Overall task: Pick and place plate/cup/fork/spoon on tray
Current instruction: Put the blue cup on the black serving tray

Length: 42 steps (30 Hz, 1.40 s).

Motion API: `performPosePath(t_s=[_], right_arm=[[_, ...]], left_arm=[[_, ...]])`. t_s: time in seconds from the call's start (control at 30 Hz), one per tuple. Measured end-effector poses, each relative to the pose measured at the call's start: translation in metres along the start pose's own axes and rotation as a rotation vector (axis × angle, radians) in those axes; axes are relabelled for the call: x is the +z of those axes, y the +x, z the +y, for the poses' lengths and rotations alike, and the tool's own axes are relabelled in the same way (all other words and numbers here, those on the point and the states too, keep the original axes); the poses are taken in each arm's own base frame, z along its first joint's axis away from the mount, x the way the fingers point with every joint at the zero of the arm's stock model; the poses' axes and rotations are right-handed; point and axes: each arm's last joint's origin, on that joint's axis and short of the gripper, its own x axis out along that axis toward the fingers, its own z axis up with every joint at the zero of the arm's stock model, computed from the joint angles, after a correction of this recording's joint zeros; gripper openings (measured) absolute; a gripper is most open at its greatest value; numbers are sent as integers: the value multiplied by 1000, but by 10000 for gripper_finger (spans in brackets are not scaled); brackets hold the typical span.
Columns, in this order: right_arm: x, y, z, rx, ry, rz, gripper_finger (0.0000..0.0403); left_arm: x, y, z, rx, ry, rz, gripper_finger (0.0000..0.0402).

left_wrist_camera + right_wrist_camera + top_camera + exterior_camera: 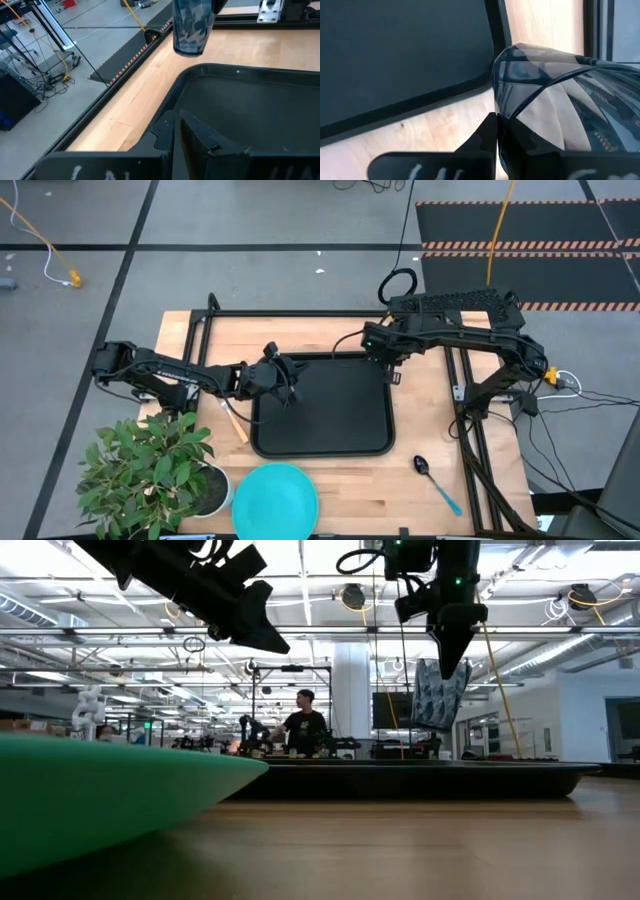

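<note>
The right gripper (385,368) is clamped on the cup (437,692), holding it in the air above the tray's (325,442) far right corner. The left gripper (288,388) hangs over the tray's left edge, fingers nearly together and empty. The fork (234,421) lies just left of the tray. The plate (275,500) and spoon (436,482) sit near the table's (360,490) front edge.

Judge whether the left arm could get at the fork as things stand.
Probably yes: the fork lies bare on the table just beside the tray, right by the left gripper, which is shut and empty.
</note>
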Motion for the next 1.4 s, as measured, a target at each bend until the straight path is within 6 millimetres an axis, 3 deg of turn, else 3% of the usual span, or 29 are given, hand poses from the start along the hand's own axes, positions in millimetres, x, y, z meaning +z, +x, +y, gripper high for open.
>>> performPosePath(t_s=[0.27, 0.5, 0.9, 1.13, 1.4], right_arm=[[8, -1, 11, 108, -23, -86, 0], [11, 0, 16, 154, -39, -102, 0], [30, 38, 25, 164, -155, 56, 0], [44, 24, 20, 156, -156, -9, 0], [42, 18, 14, 162, -159, 22, 0]], left_arm=[[-12, 0, 1, -17, 18, 111, 31], [-29, 6, 19, -1, -118, 295, 31], [-43, 14, 45, -93, -277, 467, 30], [-49, 13, 50, -65, -290, 528, 30], [-59, 14, 48, -34, -314, 614, 30]])
